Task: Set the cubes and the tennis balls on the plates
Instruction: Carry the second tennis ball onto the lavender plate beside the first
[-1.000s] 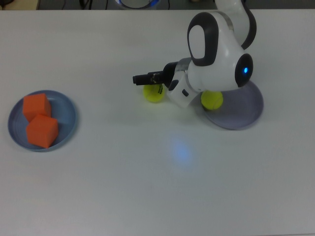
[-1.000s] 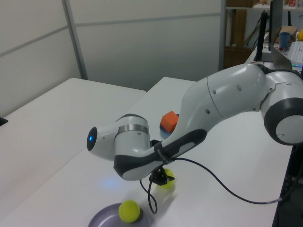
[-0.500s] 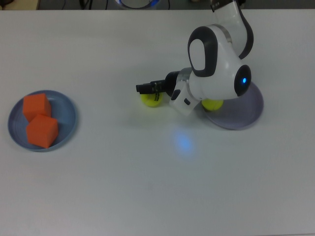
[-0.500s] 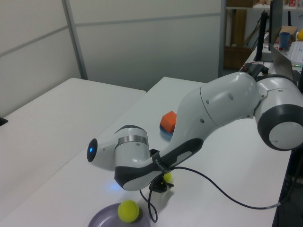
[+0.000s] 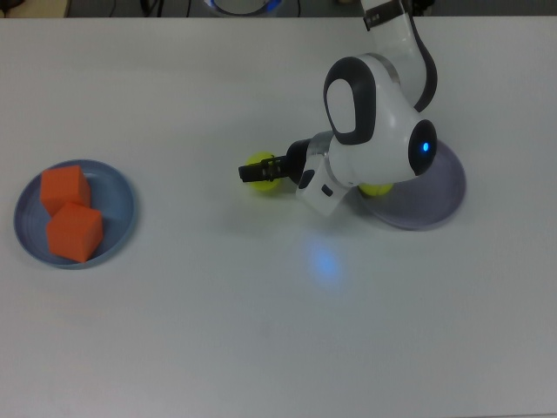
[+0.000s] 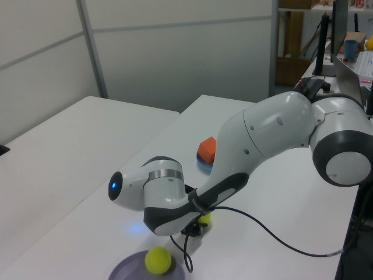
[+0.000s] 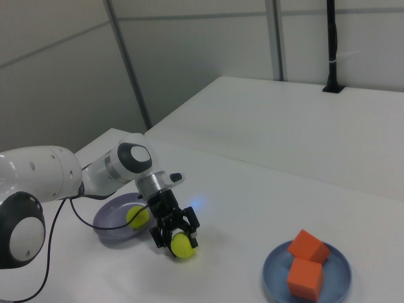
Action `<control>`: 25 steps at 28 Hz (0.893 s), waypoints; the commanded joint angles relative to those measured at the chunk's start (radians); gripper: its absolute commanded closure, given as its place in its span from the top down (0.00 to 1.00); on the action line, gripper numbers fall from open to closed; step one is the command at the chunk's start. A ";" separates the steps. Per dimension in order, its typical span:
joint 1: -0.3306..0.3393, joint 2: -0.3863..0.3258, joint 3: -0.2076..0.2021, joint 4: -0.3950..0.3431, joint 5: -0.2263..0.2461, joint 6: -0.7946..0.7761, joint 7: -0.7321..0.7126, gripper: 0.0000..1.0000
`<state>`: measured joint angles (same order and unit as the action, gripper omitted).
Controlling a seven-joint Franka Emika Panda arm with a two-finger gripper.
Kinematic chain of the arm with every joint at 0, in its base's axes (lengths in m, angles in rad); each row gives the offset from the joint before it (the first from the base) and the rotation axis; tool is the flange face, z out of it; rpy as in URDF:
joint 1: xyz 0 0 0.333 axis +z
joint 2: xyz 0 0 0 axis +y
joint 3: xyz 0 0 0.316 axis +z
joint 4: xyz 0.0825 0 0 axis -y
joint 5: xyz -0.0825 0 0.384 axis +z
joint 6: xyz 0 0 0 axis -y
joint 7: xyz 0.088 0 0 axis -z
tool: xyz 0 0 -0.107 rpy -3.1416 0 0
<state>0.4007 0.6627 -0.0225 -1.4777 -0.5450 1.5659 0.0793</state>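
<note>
The fuzzy yellow-green tennis ball (image 7: 184, 246) sits on the table between the gripper's (image 7: 175, 239) jaws, now clamped.

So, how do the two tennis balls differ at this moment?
One tennis ball lies on the bare table, while the other tennis ball rests on the lavender plate. The end effector grips the first; nothing touches the second. The top view hides the second mostly under the arm. Both are fuzzy and yellow-green.
</note>
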 commanded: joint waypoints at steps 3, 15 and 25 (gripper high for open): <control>-0.003 -0.005 -0.002 0.016 -0.009 0.036 0.026 0.00; 0.013 -0.060 0.113 0.103 0.005 0.146 0.126 0.00; 0.113 -0.061 0.125 0.102 -0.024 0.282 0.206 0.00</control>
<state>0.4757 0.6166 0.1071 -1.3516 -0.5435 1.7850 0.2379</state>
